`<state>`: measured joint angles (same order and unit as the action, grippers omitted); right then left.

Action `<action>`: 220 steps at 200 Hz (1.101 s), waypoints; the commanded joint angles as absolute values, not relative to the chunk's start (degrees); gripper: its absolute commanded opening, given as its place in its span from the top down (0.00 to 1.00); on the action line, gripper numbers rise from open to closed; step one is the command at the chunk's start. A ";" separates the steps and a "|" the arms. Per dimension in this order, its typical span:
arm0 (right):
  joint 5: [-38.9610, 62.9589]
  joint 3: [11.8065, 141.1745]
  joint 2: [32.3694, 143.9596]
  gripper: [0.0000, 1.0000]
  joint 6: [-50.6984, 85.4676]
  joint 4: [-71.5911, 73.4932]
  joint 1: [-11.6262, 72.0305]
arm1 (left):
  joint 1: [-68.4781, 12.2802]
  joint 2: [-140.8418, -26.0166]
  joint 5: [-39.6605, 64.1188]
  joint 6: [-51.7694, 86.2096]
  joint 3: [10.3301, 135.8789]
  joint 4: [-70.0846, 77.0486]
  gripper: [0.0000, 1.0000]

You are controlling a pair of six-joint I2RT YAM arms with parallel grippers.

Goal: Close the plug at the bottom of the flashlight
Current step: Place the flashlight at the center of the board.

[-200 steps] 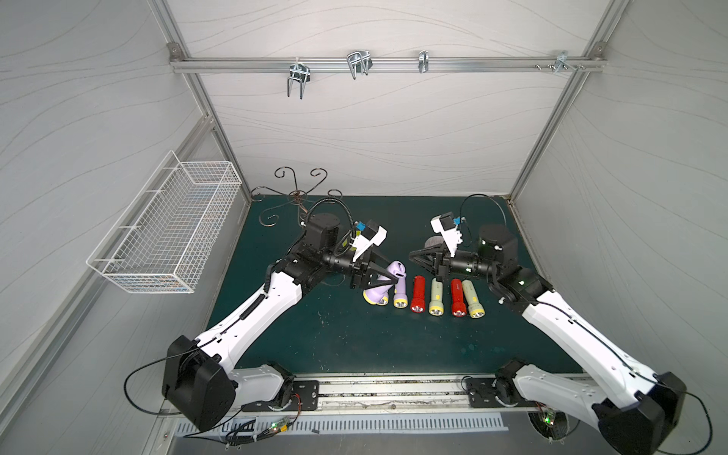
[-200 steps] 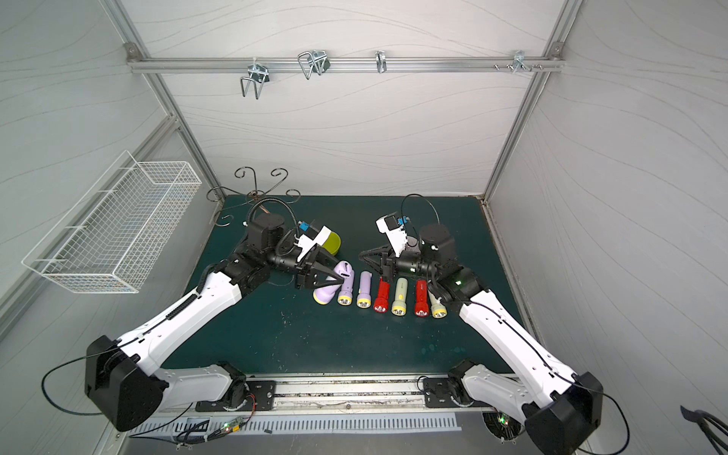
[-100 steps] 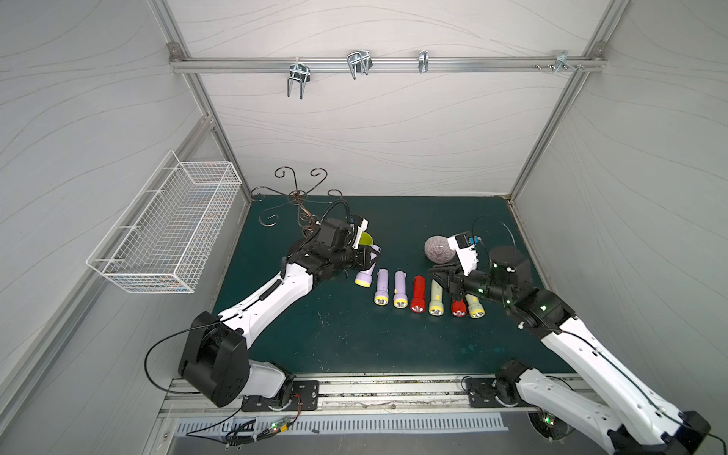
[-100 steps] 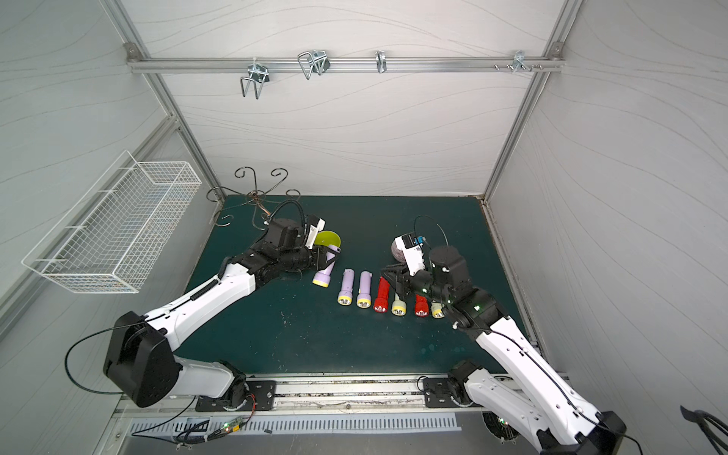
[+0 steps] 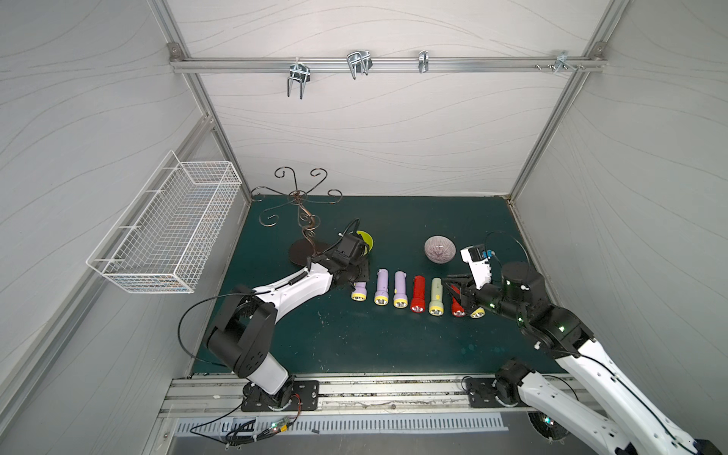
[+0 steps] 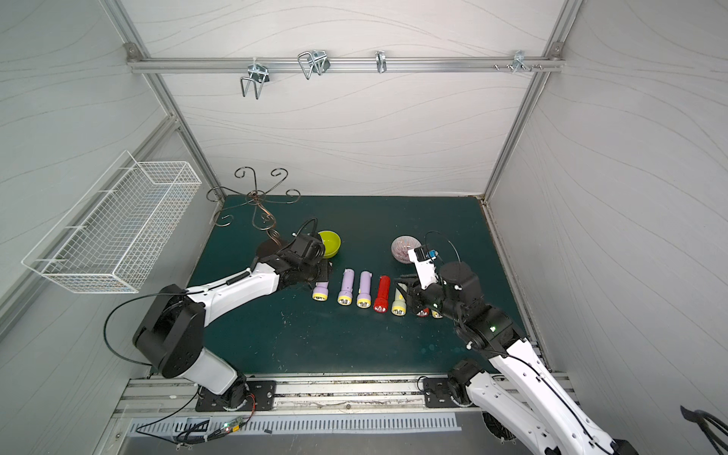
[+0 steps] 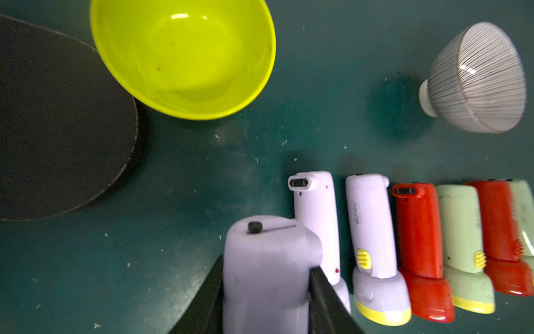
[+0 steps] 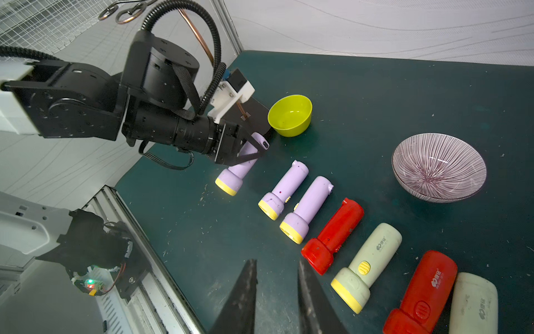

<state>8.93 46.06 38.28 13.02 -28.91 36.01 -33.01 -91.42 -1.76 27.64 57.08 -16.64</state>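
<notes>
A row (image 5: 400, 289) of seven flashlights lies on a green tabletop (image 5: 354, 338), heads toward the robot. The left fingers (image 7: 323, 292) are clamped around the body of the purple flashlight (image 8: 231, 180) at the row's left end, its plug end pointing toward a yellow bowl (image 5: 366, 240). The right fingers (image 8: 245, 292) hang slightly parted and empty above a red flashlight (image 8: 424, 292) near the row's right end.

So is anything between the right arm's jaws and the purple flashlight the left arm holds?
On the mat between jaws and held flashlight lie two purple flashlights, a red flashlight and a pale green flashlight. All lie low; above them looks clear.
</notes>
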 commanded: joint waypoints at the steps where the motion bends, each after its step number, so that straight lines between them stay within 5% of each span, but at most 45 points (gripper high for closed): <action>1: 8.34 45.79 37.53 0.72 12.12 -29.69 36.35 | -33.69 -93.60 -5.37 29.35 57.78 -13.94 0.99; 92: 8.00 45.09 38.48 0.70 11.75 -28.76 36.34 | -33.71 -101.81 -6.77 27.95 60.12 -13.01 0.90; 190: 8.04 45.18 39.86 0.68 12.07 -28.96 36.37 | -33.75 -102.53 -7.16 26.47 60.92 -12.42 0.46; 220: 8.09 45.18 39.99 0.67 12.41 -29.03 36.33 | -33.61 -101.39 -7.12 26.19 60.73 -12.55 0.43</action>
<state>8.36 45.54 39.97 12.16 -29.04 36.05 -33.76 -102.28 -5.82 26.57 58.59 -14.13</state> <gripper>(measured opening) 0.326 0.571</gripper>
